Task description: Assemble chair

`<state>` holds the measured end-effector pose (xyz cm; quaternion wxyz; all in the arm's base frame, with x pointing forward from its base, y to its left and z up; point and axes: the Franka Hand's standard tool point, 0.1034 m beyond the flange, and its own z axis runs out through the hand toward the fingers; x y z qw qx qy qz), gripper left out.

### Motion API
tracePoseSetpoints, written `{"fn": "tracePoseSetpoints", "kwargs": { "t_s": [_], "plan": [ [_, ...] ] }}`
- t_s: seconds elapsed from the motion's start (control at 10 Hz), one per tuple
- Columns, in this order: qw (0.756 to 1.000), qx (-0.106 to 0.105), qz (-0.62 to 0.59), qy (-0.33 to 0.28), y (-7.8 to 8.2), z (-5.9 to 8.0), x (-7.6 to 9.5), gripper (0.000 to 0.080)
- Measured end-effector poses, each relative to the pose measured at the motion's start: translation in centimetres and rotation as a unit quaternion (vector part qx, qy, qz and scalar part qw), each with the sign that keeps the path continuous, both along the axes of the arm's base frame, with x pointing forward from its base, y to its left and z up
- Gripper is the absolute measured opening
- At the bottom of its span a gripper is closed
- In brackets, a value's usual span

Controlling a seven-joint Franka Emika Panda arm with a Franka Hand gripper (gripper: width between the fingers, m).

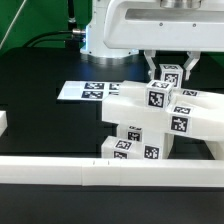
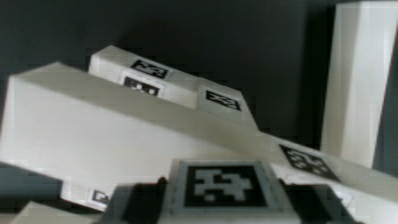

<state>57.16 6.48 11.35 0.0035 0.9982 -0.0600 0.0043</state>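
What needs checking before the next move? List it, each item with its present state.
1. End effector closed on the tagged block: ok.
2. Tagged block fully seated on the chair assembly: cannot tell.
3. End effector apart from the border rail: ok.
4. Tags on the slab visible in the wrist view: ok.
5. Chair assembly resting steadily on the table: cannot tell.

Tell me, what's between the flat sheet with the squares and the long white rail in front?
In the exterior view, only bare black table lies between the marker board and the front rail on that side; the chair sits further right.
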Motion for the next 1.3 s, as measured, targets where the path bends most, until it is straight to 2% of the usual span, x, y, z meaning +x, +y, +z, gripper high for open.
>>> {"fn": "tracePoseSetpoints", "kwargs": {
  "t_s": [0.3,0.6,0.7,0.9,1.1,1.2,1.3],
  "plan": [
    [0.988,0.018,-0.152,-0.009,0.14,-0.05,-0.02,0.0281],
    [0.953,0.05,-0.298,-0.022,0.18,-0.14,0.09,0.0281],
    [0.929,0.06,-0.364,-0.023,0.3,-0.19,0.15,0.0281],
    [0.927,0.06,-0.369,-0.022,0.32,-0.21,0.14,0.0281],
    [0.931,0.059,-0.359,-0.02,0.31,-0.16,0.15,0.0525],
    [0.939,0.057,-0.338,-0.021,0.27,-0.21,0.13,0.0525],
    [0.952,0.056,-0.299,-0.023,0.26,-0.25,0.11,0.0624]
  ]
}}
